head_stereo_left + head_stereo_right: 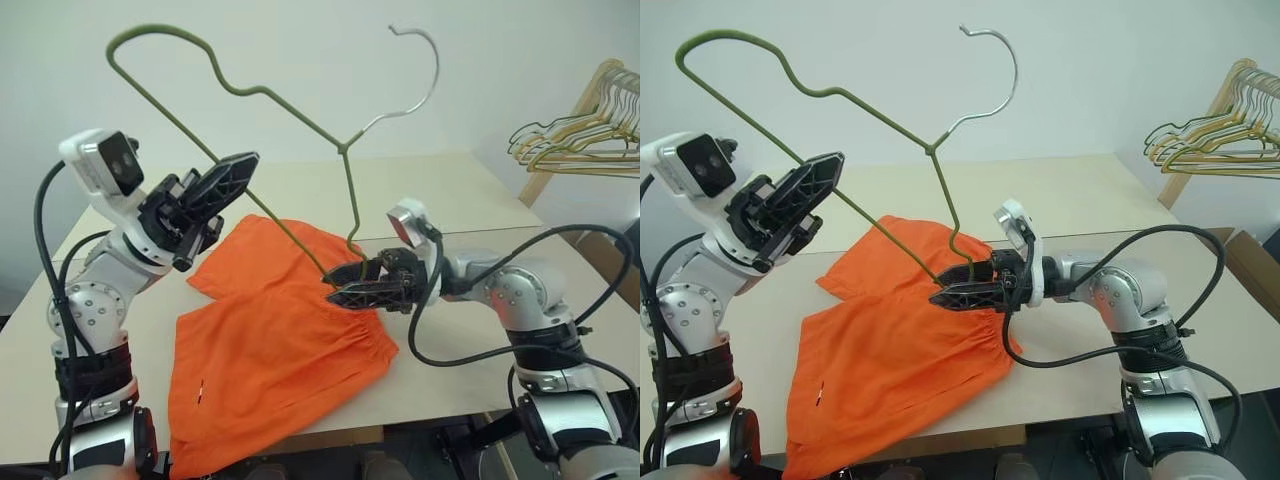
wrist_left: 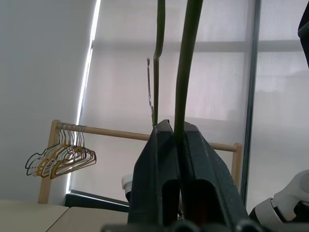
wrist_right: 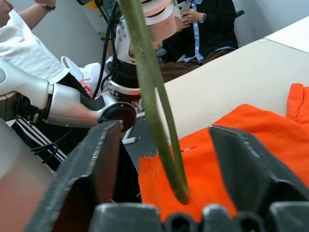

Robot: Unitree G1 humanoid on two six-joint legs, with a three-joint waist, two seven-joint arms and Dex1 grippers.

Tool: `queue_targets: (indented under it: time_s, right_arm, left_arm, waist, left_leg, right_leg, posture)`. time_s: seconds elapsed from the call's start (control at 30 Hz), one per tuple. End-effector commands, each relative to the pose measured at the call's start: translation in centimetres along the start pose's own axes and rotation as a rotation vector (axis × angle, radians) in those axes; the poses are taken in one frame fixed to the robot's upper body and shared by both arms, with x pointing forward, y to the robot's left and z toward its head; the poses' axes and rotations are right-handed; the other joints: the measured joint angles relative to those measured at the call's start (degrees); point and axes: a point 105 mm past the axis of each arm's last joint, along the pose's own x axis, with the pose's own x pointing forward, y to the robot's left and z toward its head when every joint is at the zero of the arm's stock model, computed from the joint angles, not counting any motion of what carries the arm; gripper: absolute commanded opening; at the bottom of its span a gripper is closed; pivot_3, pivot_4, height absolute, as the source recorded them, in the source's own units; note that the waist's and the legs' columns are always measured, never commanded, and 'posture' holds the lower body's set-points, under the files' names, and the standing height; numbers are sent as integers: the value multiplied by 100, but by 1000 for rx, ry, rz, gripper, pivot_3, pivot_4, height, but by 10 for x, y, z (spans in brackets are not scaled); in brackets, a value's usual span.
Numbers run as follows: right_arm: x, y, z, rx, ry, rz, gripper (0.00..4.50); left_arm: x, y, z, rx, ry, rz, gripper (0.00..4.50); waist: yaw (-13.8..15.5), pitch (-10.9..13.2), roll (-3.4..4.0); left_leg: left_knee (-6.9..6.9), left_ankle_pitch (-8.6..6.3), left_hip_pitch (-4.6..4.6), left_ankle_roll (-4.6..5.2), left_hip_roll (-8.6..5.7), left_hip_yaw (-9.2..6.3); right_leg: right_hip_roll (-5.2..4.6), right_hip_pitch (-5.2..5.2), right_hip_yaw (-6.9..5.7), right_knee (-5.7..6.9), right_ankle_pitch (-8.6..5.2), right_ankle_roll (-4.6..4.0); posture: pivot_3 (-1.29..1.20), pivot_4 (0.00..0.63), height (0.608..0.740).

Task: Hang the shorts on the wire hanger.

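So the left hand (image 1: 222, 180) is clamped tight on the wire hanger (image 1: 262, 92), pinching the long straight wire and holding the whole thing up in the air, tilted, with the silvery hook (image 1: 420, 60) sticking up top. The hanger's open end droops down to the right hand (image 1: 352, 283), and in the right wrist view that bent tip sits in the gap between the two fingers (image 3: 91, 169), which are apart and not squeezing it. The shorts (image 1: 275, 340) are spread flat on the worktop (image 1: 470, 200) right under both hands, bright orange, with the gathered waistband on the right-hand side. A rack with a bunch of other hangers (image 1: 580, 135) stands well off to the right. People sit behind the worktop in the right wrist view.
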Motion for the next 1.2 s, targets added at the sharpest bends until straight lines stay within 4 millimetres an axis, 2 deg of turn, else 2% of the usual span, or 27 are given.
queue_targets:
  time_s: [0.03,0.23,0.37,0.5,0.53,0.73,0.8,0.9,1.0,1.07,1.2]
  right_arm:
    - [-2,3,11,-41,-17,17,2137]
    - [-4,3,8,-38,-15,17,41]
    - [-3,3,8,-42,-22,21,11]
    - [-4,4,11,-48,-47,24,0]
    - [-4,5,13,-48,-61,20,0]
    - [-15,6,22,-51,-147,-36,0]
    - [-21,5,22,-40,-172,-69,0]
    - [-33,0,19,-5,-193,-155,0]
    - [-52,-12,9,32,-180,-327,0]
    - [-73,-17,-10,116,-100,-433,0]
    - [-95,-13,-34,223,10,-505,0]
  left_arm:
    - [4,-8,4,13,-11,-38,0]
    - [3,-8,2,10,-5,-38,0]
    - [1,-5,-3,23,17,-25,0]
    - [-2,7,-16,10,73,52,938]
    - [-6,12,-21,-1,99,83,1361]
    - [-40,27,-66,-74,298,227,3059]
    - [-52,30,-83,-73,400,266,3646]
    - [-62,33,-96,-13,511,301,4472]
    - [-67,34,-98,43,569,308,4472]
    - [-71,34,-94,90,620,296,4472]
    - [-74,27,-92,119,695,254,4472]
  waist:
    - [2,0,0]
    - [-1,0,0]
    - [1,0,0]
    - [1,0,0]
    - [1,0,0]
    - [-25,-1,1]
    - [-30,-1,0]
    - [-29,-1,1]
    - [-12,-1,1]
    - [8,-1,1]
    - [-14,1,4]
  left_leg:
    - [0,0,0,0,0,0]
    - [0,0,-3,0,0,0]
    - [0,0,-5,0,-2,1]
    - [0,0,-5,-1,-1,0]
    - [0,1,-6,-2,-2,0]
    - [0,2,-22,-4,-2,1]
    - [3,7,-54,-10,-4,3]
    - [7,32,-80,-54,-4,3]
    - [7,30,-83,-50,-4,3]
    - [7,7,-84,-11,-5,3]
    - [7,3,-85,-4,-3,6]
  right_leg:
    - [0,0,0,0,0,0]
    - [0,-3,0,1,0,0]
    - [-1,-4,0,1,0,0]
    - [0,-6,-1,1,0,0]
    - [-1,-6,0,1,0,0]
    - [0,-30,4,9,0,-1]
    - [-2,-68,6,21,2,-3]
    - [-4,-91,5,25,3,-5]
    - [-11,-90,5,21,3,-5]
    - [-17,-89,2,19,3,-4]
    - [-39,-90,2,13,3,-5]
  posture:
    - [-2,0,740]
    - [-1,0,740]
    - [-5,0,740]
    - [-9,0,740]
    - [-9,0,740]
    - [-33,0,740]
    - [-33,0,740]
    - [-43,0,740]
    - [-50,0,740]
    - [-52,0,740]
    - [-61,0,740]
